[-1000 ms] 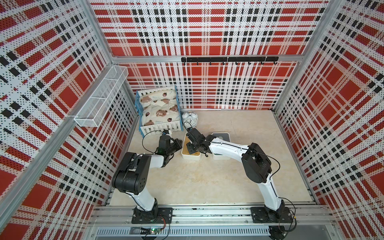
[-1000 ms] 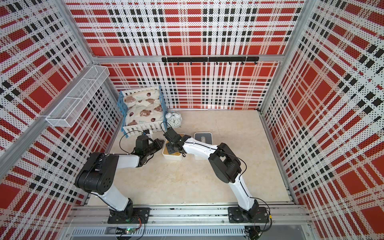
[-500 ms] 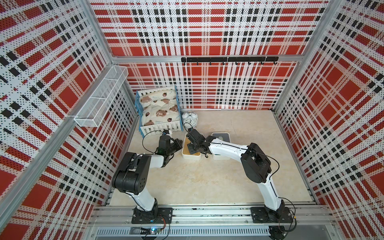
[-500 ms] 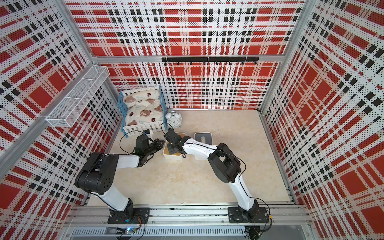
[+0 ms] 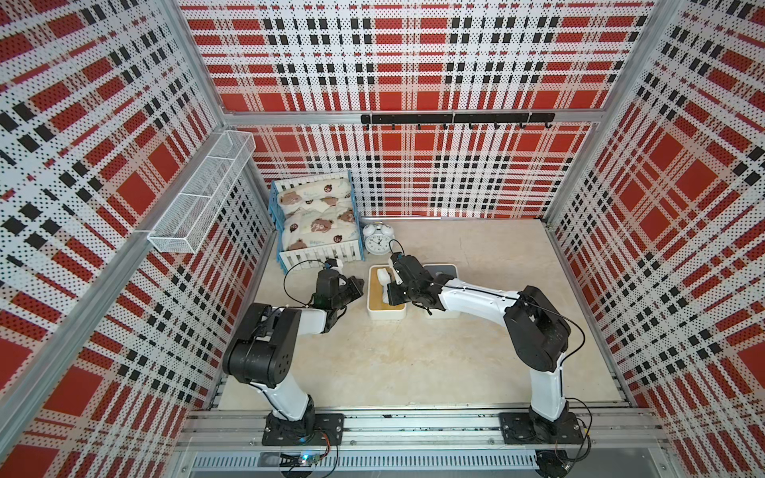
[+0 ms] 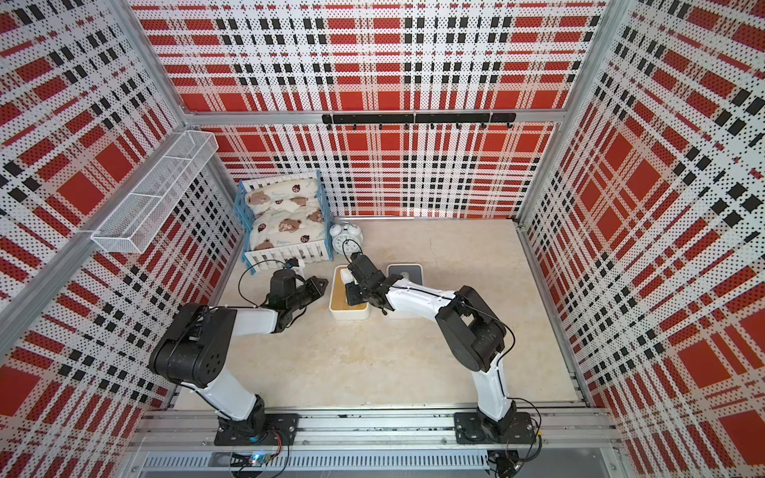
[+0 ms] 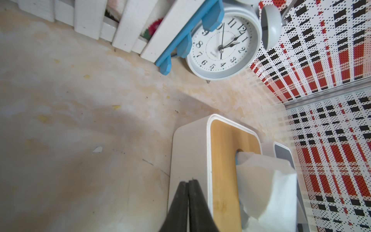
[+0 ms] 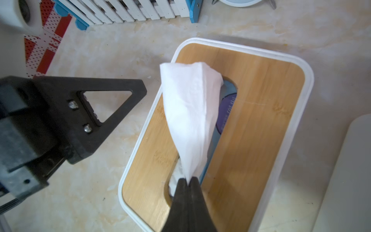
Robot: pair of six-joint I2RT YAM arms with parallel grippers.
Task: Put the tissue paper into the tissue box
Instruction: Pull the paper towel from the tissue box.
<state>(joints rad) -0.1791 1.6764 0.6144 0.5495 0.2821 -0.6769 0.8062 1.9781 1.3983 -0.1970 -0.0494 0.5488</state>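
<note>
In both top views: on the right, reaching in with elbow bent and wrist tipped down over the tissue box (image 5: 383, 306), near the clock (image 5: 377, 242); on the left, lying low just left of the box, pointing at it.

From the left wrist: left claw (image 7: 188, 181) closed on nothing, beside the box wall.

From the right wrist: right claw (image 8: 188, 179) pinched shut on the tissue (image 8: 188, 112), mostly standing out of the slot.

Mid-stuffing, by the look; next, probably pushing down through the slot, then letting go.
</note>
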